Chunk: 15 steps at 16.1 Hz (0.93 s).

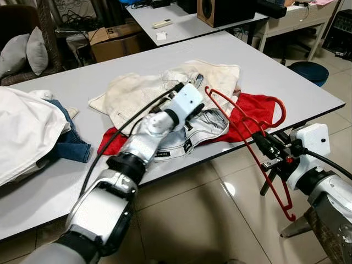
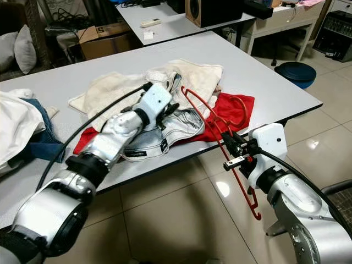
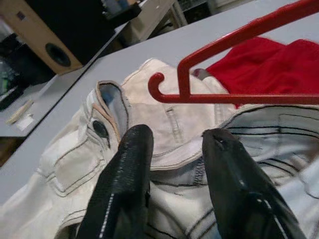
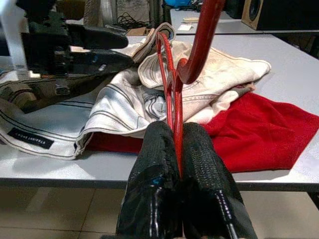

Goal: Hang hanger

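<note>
**Hanger clamped in right claw, left claw open over clothes**

Grey desk (image 1: pixel 308 88) on glossy tile floor (image 1: pixel 209 220); second desk behind it carries a wooden speaker (image 1: pixel 220 11) and a remote (image 1: pixel 162 23). Cardboard box (image 1: pixel 113 39) and cushions (image 1: pixel 27 52) sit at the back left.

Far left of the left claw: white bedding-like fabric (image 1: pixel 22 129) lying over folded blue jeans (image 1: pixel 71 144) on the desk.

Left claw (image 3: pixel 174 164): arm reaches out over the desk, fingers parted with a clear gap, gripping nothing. It hovers just above a white jeans-type garment with dark stitching (image 1: pixel 201 129); I can't tell whether the tips touch the fabric. Beyond the claw lies a cream denim garment (image 1: pixel 143 91) with a dark button, bunched up. Red cloth (image 1: pixel 256 110) lies under both, showing on each side of the pile.

Red hanger (image 1: pixel 250 137): one shoulder end is just ahead of the left claw's fingertips, above the cream garment. The frame slants from over the clothes pile, past the desk edge, down toward the floor.

Right claw (image 4: pixel 178 164): off the desk's front edge, fingers closed tight on a thin bar of the red hanger, bar pinched between both pads. Clothes pile sits straight ahead of it, red cloth ahead and to one side.

Dark blue round object (image 1: pixel 308 71) on the floor at far right, beyond the desk.
</note>
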### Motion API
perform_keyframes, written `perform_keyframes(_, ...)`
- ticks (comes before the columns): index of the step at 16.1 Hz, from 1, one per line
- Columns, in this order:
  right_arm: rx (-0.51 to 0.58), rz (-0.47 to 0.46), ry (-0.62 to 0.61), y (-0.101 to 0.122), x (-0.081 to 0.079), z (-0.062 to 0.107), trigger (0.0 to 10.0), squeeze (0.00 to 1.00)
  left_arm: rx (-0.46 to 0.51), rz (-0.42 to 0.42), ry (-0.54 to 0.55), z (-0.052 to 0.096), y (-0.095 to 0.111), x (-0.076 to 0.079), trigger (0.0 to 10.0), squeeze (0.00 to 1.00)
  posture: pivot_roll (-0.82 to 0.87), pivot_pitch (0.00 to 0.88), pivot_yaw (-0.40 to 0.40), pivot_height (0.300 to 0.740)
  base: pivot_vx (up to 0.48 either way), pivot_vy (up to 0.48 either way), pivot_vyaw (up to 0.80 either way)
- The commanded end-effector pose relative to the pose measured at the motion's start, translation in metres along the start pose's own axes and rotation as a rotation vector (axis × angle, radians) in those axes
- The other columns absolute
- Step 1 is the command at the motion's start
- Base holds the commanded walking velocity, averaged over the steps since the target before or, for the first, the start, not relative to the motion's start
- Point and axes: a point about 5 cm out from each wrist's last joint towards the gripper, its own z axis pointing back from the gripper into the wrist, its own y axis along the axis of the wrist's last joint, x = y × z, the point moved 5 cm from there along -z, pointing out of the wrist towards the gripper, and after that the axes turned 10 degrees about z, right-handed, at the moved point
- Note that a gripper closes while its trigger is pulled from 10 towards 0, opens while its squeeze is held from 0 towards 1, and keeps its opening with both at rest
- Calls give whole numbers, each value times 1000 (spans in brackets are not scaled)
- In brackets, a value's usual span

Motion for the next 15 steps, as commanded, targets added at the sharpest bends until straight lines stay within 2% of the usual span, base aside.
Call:
perform_keyframes(1, 25, 6, 38, 8, -8, 1, 10000, 0, 1, -26, 30, -2, 2, -3, 10000, 1000, -251, 32, 118, 740, 0, 0, 0)
perform_keyframes(7, 43, 9, 67, 14, -13, 4, 10000, 0, -56, -105, 202, -10, -6, -10, 10000, 1000, -283, 45, 119, 740, 0, 0, 0)
perform_keyframes(8, 41, 12, 68, 14, -13, 6, 10000, 0, -66, -103, 262, -9, -6, -21, 10000, 333, -288, 50, 122, 740, 0, 0, 0)
perform_keyframes(9, 39, 12, 66, 14, -13, 8, 10000, 0, -71, -90, 299, -7, -6, -29, 10000, 0, -289, 52, 124, 740, 0, 0, 0)
perform_keyframes(12, 34, 11, 62, 13, -13, 11, 10000, 0, -56, -23, 346, -3, -6, -40, 10000, 0, -296, 58, 125, 740, 0, 0, 0)
perform_keyframes(13, 27, 10, 55, 12, -12, 13, 10000, 0, -47, 8, 377, -2, -4, -47, 10000, 0, -296, 58, 125, 740, 0, 0, 0)
perform_keyframes(14, 20, 11, 45, 11, -11, 16, 10000, 0, -48, 5, 413, 1, -4, -55, 10000, 0, -303, 63, 126, 740, 0, 0, 0)
perform_keyframes(15, 18, 12, 19, 11, -6, 21, 10000, 0, -56, 11, 474, 7, -5, -68, 10000, 0, -303, 63, 126, 740, 0, 0, 0)
